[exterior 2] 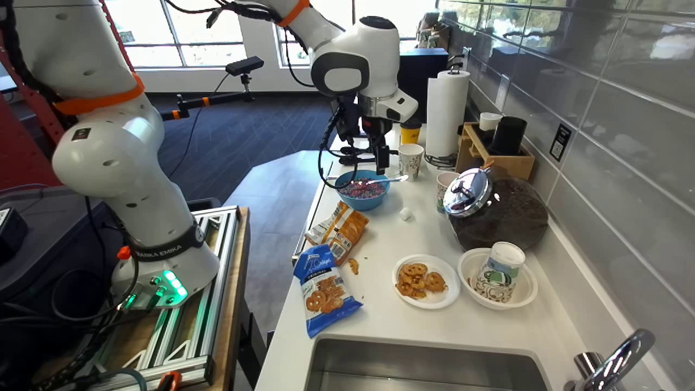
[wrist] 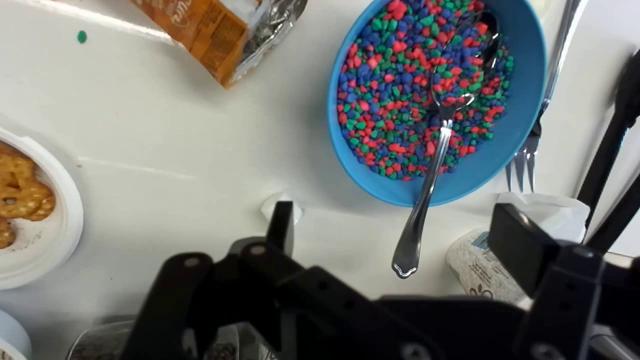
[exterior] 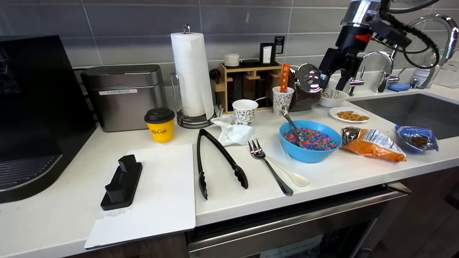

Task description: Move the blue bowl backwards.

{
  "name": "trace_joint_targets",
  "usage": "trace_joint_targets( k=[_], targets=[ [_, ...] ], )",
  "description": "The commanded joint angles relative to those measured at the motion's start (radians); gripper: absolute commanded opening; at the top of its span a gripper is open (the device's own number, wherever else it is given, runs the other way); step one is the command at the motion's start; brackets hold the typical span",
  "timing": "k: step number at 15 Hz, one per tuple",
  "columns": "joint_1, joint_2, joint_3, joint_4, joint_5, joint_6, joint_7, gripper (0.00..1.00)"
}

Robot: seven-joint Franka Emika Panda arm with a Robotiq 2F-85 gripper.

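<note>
Above the bench, the claw hangs with its fingers wide apart; in the wrist view a spoon shows between them, its handle reaching over the rim of the blue bowl. That bowl, coloured bits inside, stands on the bench between a fork and an orange bag. Farther out lie tongs, a blue bag and a plate of pretzels.

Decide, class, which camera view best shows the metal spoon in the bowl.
The wrist view: from above, the metal spoon appears largest, its handle whole and its head partly visible in the blue bowl. Both exterior views show it smaller, the handle jutting past the rim.
</note>
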Motion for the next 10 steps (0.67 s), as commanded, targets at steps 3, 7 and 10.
trace_joint_targets(
  k=[3, 7, 10],
  targets=[
    [-0.009, 0.101, 0.024, 0.021, 0.094, 0.045, -0.125, 1.00],
    [-0.041, 0.186, 0.052, 0.032, 0.201, 0.099, -0.279, 1.00],
    [-0.095, 0.238, 0.099, 0.055, 0.328, 0.115, -0.439, 1.00]
  ],
)
